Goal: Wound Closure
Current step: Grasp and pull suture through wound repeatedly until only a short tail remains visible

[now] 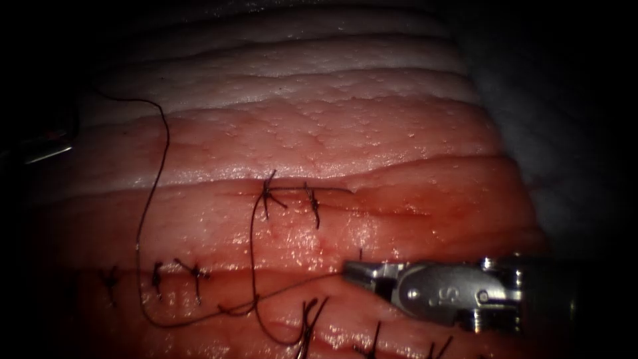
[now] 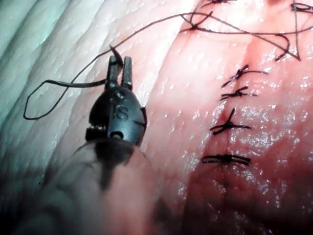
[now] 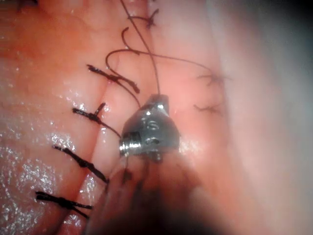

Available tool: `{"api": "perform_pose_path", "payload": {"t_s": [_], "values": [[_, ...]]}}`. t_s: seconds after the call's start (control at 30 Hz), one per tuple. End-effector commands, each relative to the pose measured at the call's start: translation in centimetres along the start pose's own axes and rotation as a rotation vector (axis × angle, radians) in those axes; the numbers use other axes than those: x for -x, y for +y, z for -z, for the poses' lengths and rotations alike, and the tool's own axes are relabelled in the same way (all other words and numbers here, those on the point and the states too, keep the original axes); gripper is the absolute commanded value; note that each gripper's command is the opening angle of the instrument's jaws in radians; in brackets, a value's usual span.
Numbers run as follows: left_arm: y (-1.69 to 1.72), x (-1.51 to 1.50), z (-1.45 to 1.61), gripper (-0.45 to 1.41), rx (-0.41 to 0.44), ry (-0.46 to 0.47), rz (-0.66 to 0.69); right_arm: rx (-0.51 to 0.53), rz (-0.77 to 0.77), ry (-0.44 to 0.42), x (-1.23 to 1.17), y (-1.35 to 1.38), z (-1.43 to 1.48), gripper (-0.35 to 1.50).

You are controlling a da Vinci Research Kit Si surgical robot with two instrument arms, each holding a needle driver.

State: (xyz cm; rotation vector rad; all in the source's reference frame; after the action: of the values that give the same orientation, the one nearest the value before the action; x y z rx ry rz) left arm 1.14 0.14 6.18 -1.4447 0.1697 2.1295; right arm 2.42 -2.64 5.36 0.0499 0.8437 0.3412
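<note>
The tissue carries a horizontal cut closed by knotted stitches. My right tool comes in low from the right, below the cut. Its jaws are shut on the dark thread, seen from close at the right tool. From there the thread runs left, then loops up to the stitch. My left tool lies over pale tissue far left of the cut. Its jaws hold the curved needle near their tips. A long strand climbs toward the left tool.
Further rows of finished stitches with cut ends lie below the cut, and more sit at the bottom edge. Red fluid wets the lower tissue. A slack thread loop rests on pale tissue beside the left tool.
</note>
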Motion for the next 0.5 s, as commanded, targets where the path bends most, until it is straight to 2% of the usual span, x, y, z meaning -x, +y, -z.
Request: {"api": "perform_pose_path", "payload": {"t_s": [0.03, 0.07, 0.2, 0.23, 0.27, 0.33, 0.37, 0.5], "values": [[0.02, 0.04, -0.09, -0.45, 0.002, 0.004, -0.001, -0.017, 0.002, 0.010, -0.15, -0.23, -0.04, -0.35], [0.03, 0.04, -0.11, -0.45, 0.004, 0.007, -0.001, -0.036, 0.008, 0.021, -0.29, -0.41, 0.01, -0.35], [0.05, 0.04, -0.12, -0.45, 0.003, 0.009, -0.001, -0.061, 0.021, 0.038, -0.56, -0.71, 0.07, -0.35], [0.05, 0.04, -0.12, -0.45, 0.003, 0.009, -0.001, -0.061, 0.021, 0.038, -0.56, -0.71, 0.07, -0.35], [0.05, 0.03, -0.12, -0.45, 0.003, 0.008, -0.001, -0.076, 0.027, 0.045, -0.70, -0.84, 0.10, -0.35], [0.05, 0.03, -0.11, -0.45, 0.003, 0.008, -0.001, -0.085, 0.030, 0.049, -0.75, -0.89, 0.11, -0.35], [0.05, 0.03, -0.11, -0.45, 0.003, 0.008, -0.001, -0.097, 0.035, 0.052, -0.87, -0.99, 0.13, -0.35], [0.06, 0.03, -0.11, -0.45, 0.003, 0.008, -0.001, -0.106, 0.038, 0.061, -0.96, -1.05, 0.15, -0.35]]}}
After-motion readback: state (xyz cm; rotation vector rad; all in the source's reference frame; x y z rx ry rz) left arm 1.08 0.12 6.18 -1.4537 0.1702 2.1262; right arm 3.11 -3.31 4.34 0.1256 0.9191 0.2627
